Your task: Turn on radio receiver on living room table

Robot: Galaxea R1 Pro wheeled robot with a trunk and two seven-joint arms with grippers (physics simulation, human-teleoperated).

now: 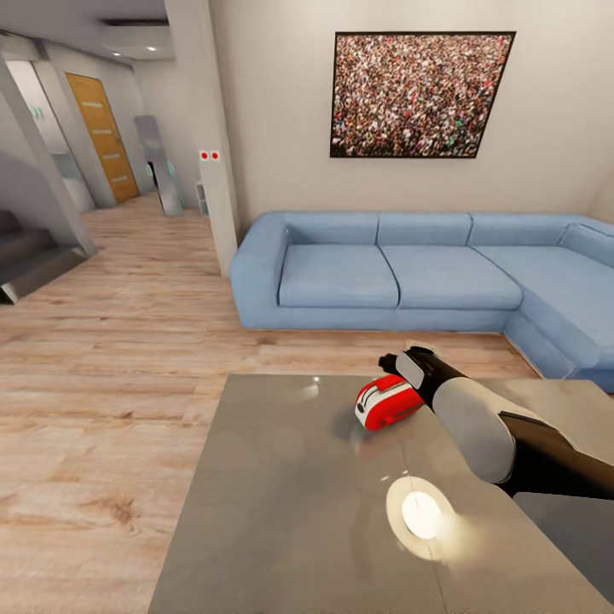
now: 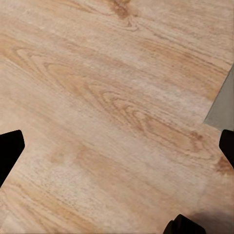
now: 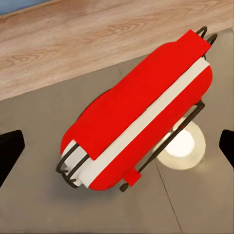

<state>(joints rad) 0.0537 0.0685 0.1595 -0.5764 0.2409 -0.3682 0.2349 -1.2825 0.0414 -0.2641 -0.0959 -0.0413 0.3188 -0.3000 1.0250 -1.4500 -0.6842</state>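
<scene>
- Radio receiver (image 1: 388, 402): small red box w/ white trim, sitting on the table (image 1: 281, 512) near its far edge, roughly 1 o'clock from table centre in head view.
- Right arm reaches in from 4 o'clock; right gripper (image 1: 408, 362) hangs just above/behind the radio's far end. Touching or not – can't tell from head view.
- Right wrist view: radio (image 3: 141, 114) seen from above, lying diagonally, white band down its middle, thin dark wire handle looping round both ends. Dark fingertips (image 3: 9, 151) sit at the pic's two side edges, far apart, radio between them and not touched – claw is wide.
- Bright round lamp reflection (image 3: 183, 144) on the glossy grey top just beside the radio; same glow (image 1: 422, 516) in head view at 5 o'clock from the radio.
- Left wrist view: light wood plank floor (image 2: 107, 112), a grey table corner (image 2: 223, 105) at one edge. Left gripper fingertips (image 2: 10, 148) dark at the opposite side edges, well apart – wide too, nothing in it.
- Room: blue corner sofa (image 1: 401, 273) beyond the table at 12 o'clock, crowd picture (image 1: 418, 94) on beige wall above it. Wooden door (image 1: 102, 136) down the hall at 10 o'clock, stairs (image 1: 30, 256) at 9.
</scene>
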